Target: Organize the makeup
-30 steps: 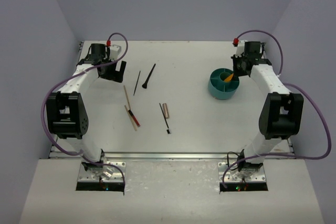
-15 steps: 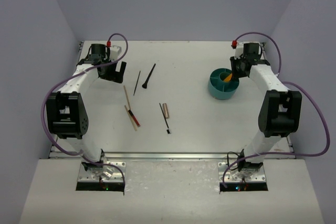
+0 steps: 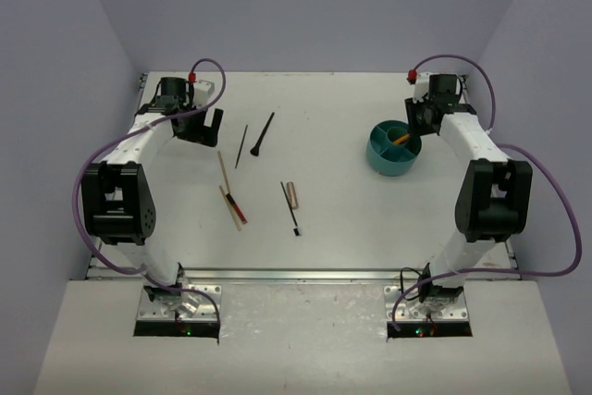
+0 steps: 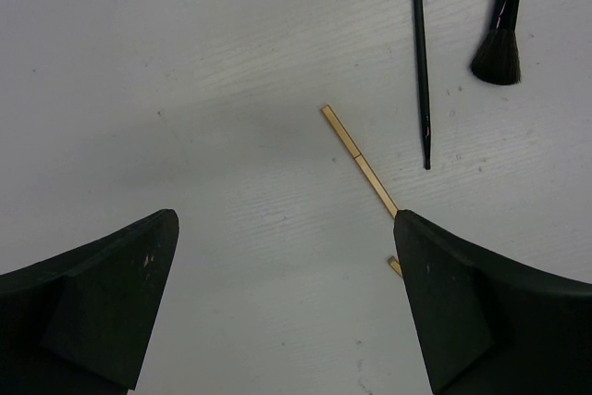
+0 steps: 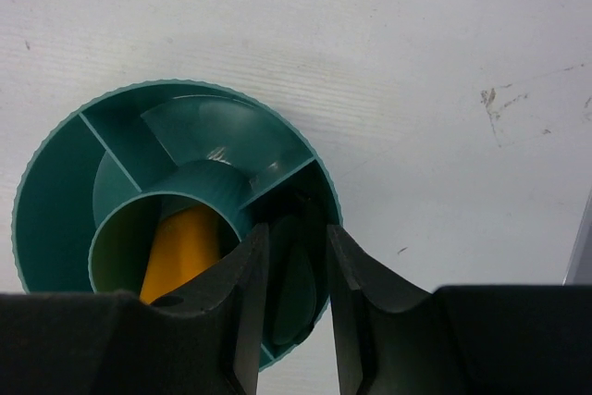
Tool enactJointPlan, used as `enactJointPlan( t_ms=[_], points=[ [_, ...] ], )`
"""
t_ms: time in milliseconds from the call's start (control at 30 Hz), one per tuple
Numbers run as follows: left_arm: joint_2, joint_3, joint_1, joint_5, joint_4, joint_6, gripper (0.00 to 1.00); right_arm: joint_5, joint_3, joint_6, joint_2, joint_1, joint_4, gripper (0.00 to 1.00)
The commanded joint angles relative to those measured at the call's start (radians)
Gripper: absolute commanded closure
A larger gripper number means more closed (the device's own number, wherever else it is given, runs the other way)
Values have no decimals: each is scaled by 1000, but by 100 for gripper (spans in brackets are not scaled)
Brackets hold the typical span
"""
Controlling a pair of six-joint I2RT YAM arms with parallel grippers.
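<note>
Right hand (image 5: 295,238) parted; green disc (image 5: 294,291) edgewise.

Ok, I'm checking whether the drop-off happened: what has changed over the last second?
The right gripper shifted a little to the left, over the teal container, and parted its jaws. The dark green disc between them, in an outer compartment, looks let go. The left gripper, open, and the brushes and sticks stayed put.
</note>
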Motion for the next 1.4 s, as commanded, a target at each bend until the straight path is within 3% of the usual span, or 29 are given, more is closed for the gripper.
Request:
enactJointPlan(
  t_ms=[0, 133, 233, 400, 733, 1000, 1133, 1367],
  points=[
    [-4, 15, 1, 28, 21, -4, 0, 22, 53, -23, -59, -4, 32, 68],
    [8, 20, 2, 70, 23, -5, 3, 26, 58, -31, -83, -3, 30, 68],
    [51, 41, -7, 111, 21, -7, 15, 39, 80, -21, -105, -3, 11, 68],
    [129, 107, -30, 135, 8, -34, 22, 48, 114, 2, -150, -3, -16, 68],
    [169, 178, -133, 57, -65, 7, 26, -39, 66, 56, -291, 7, -70, 67],
    [168, 186, -113, 33, -175, 62, 38, -29, -92, 77, -423, 190, -53, 66],
    [216, 235, -99, 52, -273, -35, 38, -41, -115, 172, -422, 255, -74, 66],
    [301, 211, -99, 35, -226, -162, 42, -29, -186, 210, -438, 293, -24, 66]
  ],
)
